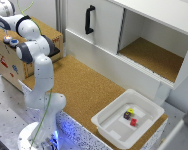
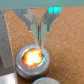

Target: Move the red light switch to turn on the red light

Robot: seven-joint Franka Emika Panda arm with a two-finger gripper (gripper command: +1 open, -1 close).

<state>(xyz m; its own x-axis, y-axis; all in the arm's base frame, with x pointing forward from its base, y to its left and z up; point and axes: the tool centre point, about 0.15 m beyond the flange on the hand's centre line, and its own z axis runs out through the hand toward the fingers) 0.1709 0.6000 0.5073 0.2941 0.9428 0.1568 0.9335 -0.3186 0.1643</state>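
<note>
**Arm over the box, red light glowing**

Exterior view first: the white Panda arm (image 1: 38, 75) rises from its base at the lower part of the exterior view's left and folds back toward the top corner on that side, where a wooden box (image 1: 44, 35) sits. Its gripper (image 1: 7, 39) hangs right above the box's top surface, near a small round fitting with a bluish rim; too small here to make out the jaws. Across the middle runs a cork-covered tabletop (image 1: 89, 87). Behind it stands a white cabinet (image 1: 106, 22) with a black handle (image 1: 89, 19) on its door and an open compartment lined in cork to the exterior view's right. Near the table's front edge sits a white tray (image 1: 106, 125) holding three small blocks: a yellow one (image 1: 130, 111), a dark purple one (image 1: 127, 115) and a red one (image 1: 133, 121), clustered close together.

Now the wrist view: the gripper (image 2: 40, 34) points down with its fingers (image 2: 43, 30) drawn narrow, nearly together, tips just above a round metal-rimmed light (image 2: 33, 58). That light glows bright orange-red at its centre. Whether anything sits pinched between the tips, I cannot tell; the picture is blurred there. Wood-grain surface surrounds the light housing.
</note>
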